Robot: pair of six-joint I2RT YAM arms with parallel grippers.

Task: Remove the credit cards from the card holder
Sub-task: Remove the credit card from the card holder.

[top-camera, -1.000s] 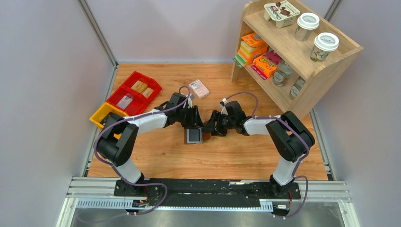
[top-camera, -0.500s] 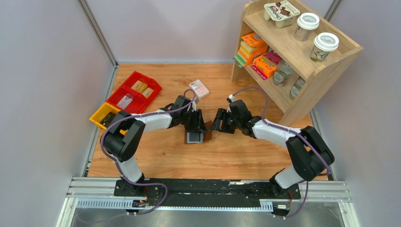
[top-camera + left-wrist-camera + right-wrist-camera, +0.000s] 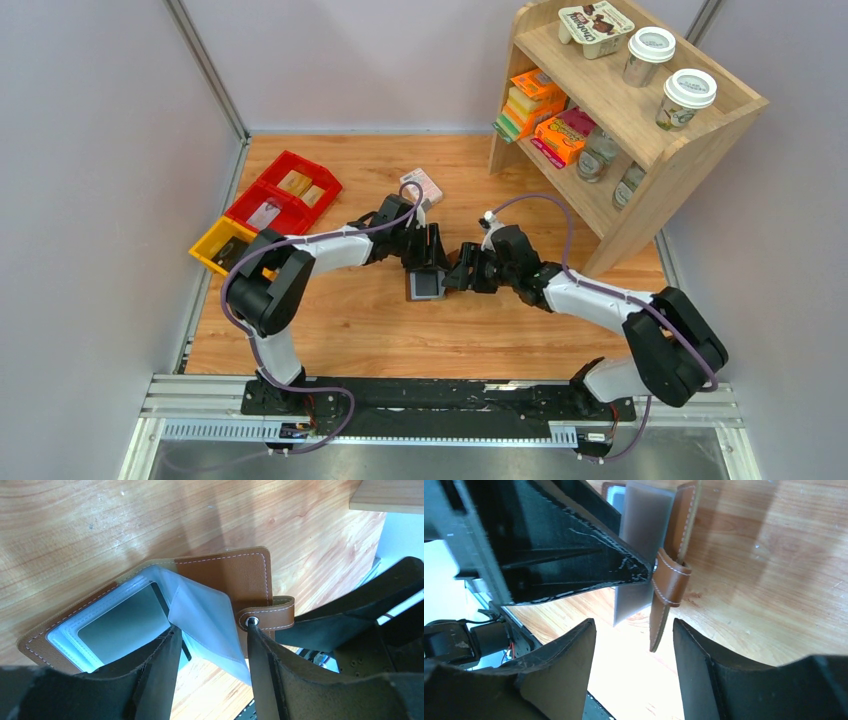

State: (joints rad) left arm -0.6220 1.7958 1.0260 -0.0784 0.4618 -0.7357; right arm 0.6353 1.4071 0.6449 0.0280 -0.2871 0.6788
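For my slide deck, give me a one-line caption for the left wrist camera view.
Left gripper, jaws open, straddles a clear pocket of the open brown wallet on the wooden table.

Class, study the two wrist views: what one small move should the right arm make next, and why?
Probably ease the right gripper forward and close on the snap tab. Its jaws are open with the tab just ahead, the card holder lies open, and the left gripper straddles a clear sleeve; holding the tab should steady it.
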